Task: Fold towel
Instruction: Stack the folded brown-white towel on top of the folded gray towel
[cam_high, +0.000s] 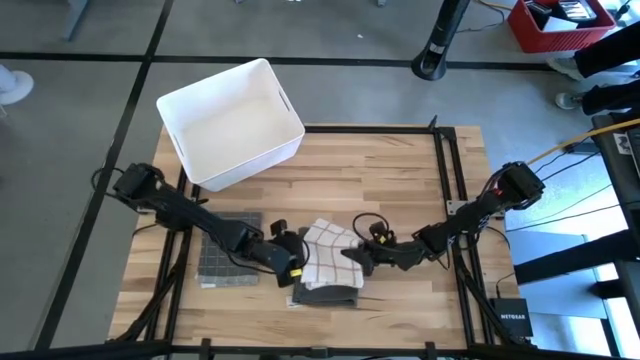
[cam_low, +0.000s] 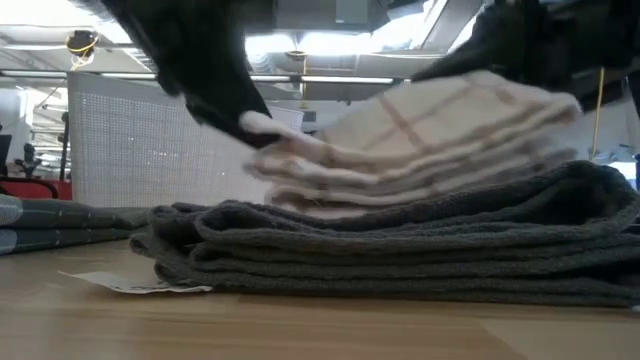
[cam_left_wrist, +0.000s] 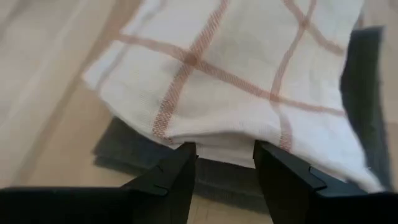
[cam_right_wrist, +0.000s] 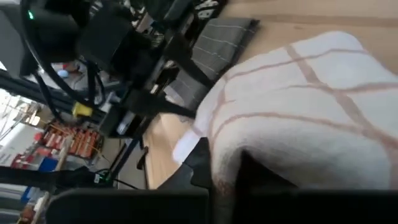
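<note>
A white towel with brown checks (cam_high: 325, 245) (cam_low: 420, 140), folded into several layers, lies on a folded dark grey towel (cam_high: 330, 293) (cam_low: 400, 250) near the table's near edge. Its right end sits higher than its left. My left gripper (cam_high: 292, 262) (cam_left_wrist: 224, 155) is at the towel's left end and my right gripper (cam_high: 352, 256) (cam_right_wrist: 224, 174) at its right end, only the right one shut on it. In the right wrist view the towel (cam_right_wrist: 298, 106) hides most of the fingers. My left gripper is part open at the white towel's folded left edge (cam_left_wrist: 221, 138), coming at a slant from the table's left. The towel rests on the grey towel below. My right gripper holds the white towel's right end (cam_right_wrist: 249, 143) from the table's right, several layers bulging over the fingers. The towel itself hides the place of contact. That end (cam_low: 540, 95) is raised a little above the grey towel.
A grey striped folded cloth (cam_high: 225, 250) (cam_low: 40, 220) lies left of the stack under my left arm. A white bin (cam_high: 250, 160) stands at the table's far left. A paper label (cam_low: 130, 283) lies by the grey towel. Bare wood shows at the table's middle and far right.
</note>
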